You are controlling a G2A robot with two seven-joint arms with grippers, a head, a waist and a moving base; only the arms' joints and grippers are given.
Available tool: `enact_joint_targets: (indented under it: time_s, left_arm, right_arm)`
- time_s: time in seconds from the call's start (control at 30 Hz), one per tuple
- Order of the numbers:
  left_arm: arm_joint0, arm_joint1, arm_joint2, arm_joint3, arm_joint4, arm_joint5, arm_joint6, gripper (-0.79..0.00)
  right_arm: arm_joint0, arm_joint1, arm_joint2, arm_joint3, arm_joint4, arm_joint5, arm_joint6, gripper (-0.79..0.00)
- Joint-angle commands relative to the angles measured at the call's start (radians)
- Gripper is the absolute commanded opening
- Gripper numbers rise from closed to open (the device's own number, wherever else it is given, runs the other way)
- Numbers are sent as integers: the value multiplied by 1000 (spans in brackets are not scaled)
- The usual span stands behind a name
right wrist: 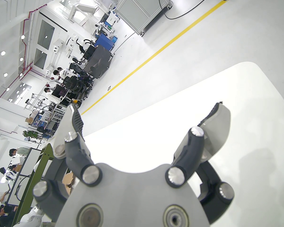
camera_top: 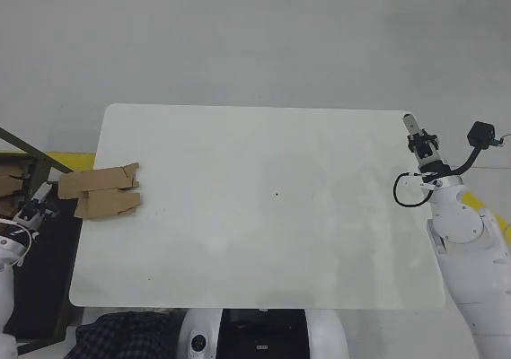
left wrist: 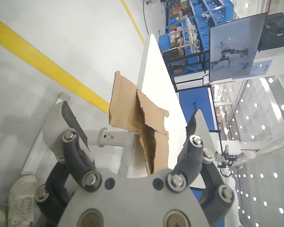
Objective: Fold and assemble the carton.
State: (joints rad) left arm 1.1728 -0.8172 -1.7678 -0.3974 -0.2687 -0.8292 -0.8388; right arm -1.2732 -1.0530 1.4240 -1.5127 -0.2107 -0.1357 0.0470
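carton flat, overhanging counter left edge, likely for grasping | left claw released, beside that edge, facing carton | right claw released, parked at right edge

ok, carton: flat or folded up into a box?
Flat, not assembled. The carton lies collapsed at the table's left edge, partly overhanging it, with no walls standing.

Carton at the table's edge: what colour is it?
The carton is plain brown cardboard, clearest in the top view.
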Motion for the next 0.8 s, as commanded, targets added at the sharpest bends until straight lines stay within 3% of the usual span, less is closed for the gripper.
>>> enact_joint_targets:
  time_s: [0.0, 0.53, 0.6, 0.7, 0.73, 0.77]
  left_arm:
    - [-27, -4, 11, 35, -3, 17, -23, 0]
    - [-160, -38, 72, 136, -10, 67, -124, -3]
    - [-167, -41, 75, 141, -12, 64, -124, -132]
    - [-177, -43, 78, 147, -15, 65, -119, -416]
    - [-179, -42, 78, 149, -16, 66, -117, -462]
    - [-181, -42, 78, 151, -16, 66, -113, -557]
  right_arm:
    - [0, 0, 0, 0, 0, 0, 0, 0]
    - [0, 0, 0, 0, 0, 0, 0, 0]
    - [0, 0, 0, 0, 0, 0, 0, 0]
    - [0, 0, 0, 0, 0, 0, 0, 0]
    - [0, 0, 0, 0, 0, 0, 0, 0]
    - [0, 0, 0, 0, 0, 0, 0, 0]
